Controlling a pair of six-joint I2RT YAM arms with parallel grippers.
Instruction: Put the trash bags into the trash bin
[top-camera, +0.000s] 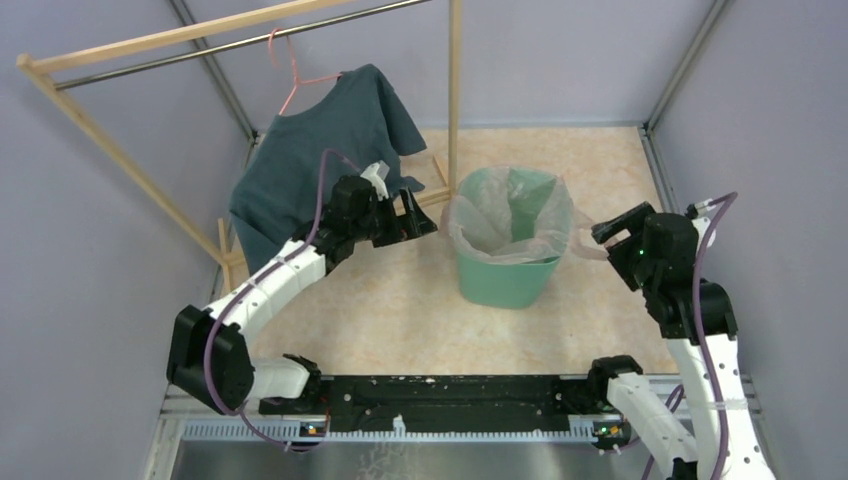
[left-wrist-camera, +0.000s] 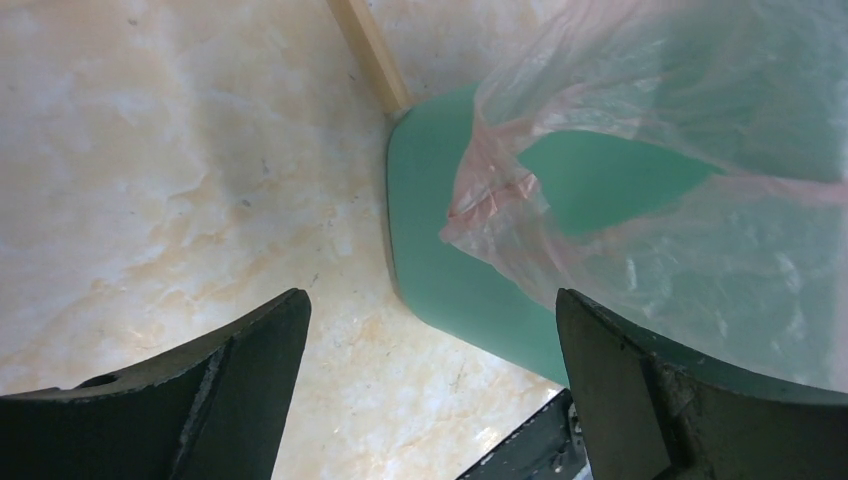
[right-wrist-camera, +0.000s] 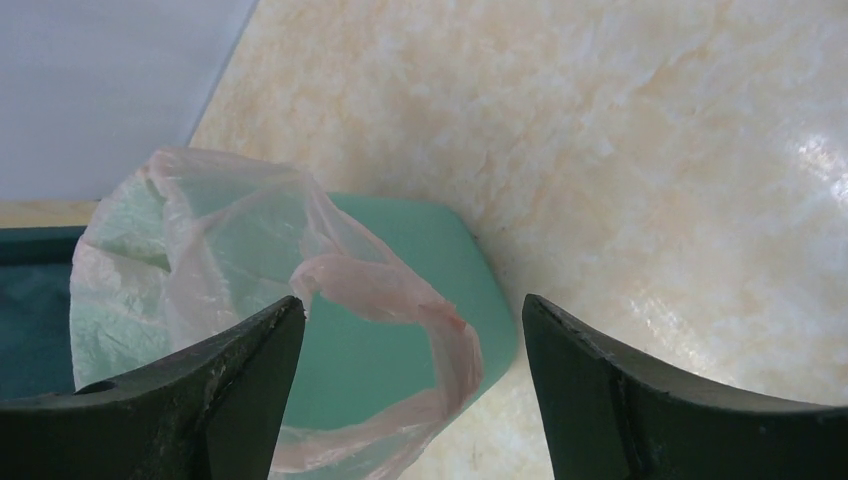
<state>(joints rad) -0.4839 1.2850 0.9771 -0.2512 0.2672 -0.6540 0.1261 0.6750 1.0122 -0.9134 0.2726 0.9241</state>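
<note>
The mint-green trash bin (top-camera: 505, 275) stands upright on the marbled tabletop (top-camera: 370, 310), a little right of centre and about midway between the near and far edges. The pale-pink trash bag (top-camera: 500, 215) is already in it. The thin, glossy film lines the inside, and its wrinkled mouth is folded out over the rim most of the way round. How far down the film reaches inside I cannot tell.

The left gripper (top-camera: 424, 216) hovers just beside the bin's left rim with its jaws spread wide and nothing between them. In the left wrist view a bunched, twisted handle (left-wrist-camera: 495, 195) of the bag hangs over the bin's corner, ahead of the fingers and apart from them.

The right gripper (top-camera: 603, 228) is level with the rim on the side towards the right edge, and its jaws are also released and wide apart. A second handle loop (right-wrist-camera: 405, 295) droops down the outside of the bin wall. In the right wrist view it shows in the gap between the two fingers, but neither finger presses on it. From above, that strip of film trails out from the rim towards the gripper.

Towards the far-left corner, a dark teal shirt (top-camera: 320, 150) hangs on a pink hanger (top-camera: 290, 75) from a wooden rack (top-camera: 150, 40). One upright post (top-camera: 455, 90) of the rack comes down just behind the bin's far-left corner. The shirt hangs behind the left arm, well apart from the bin.
</note>
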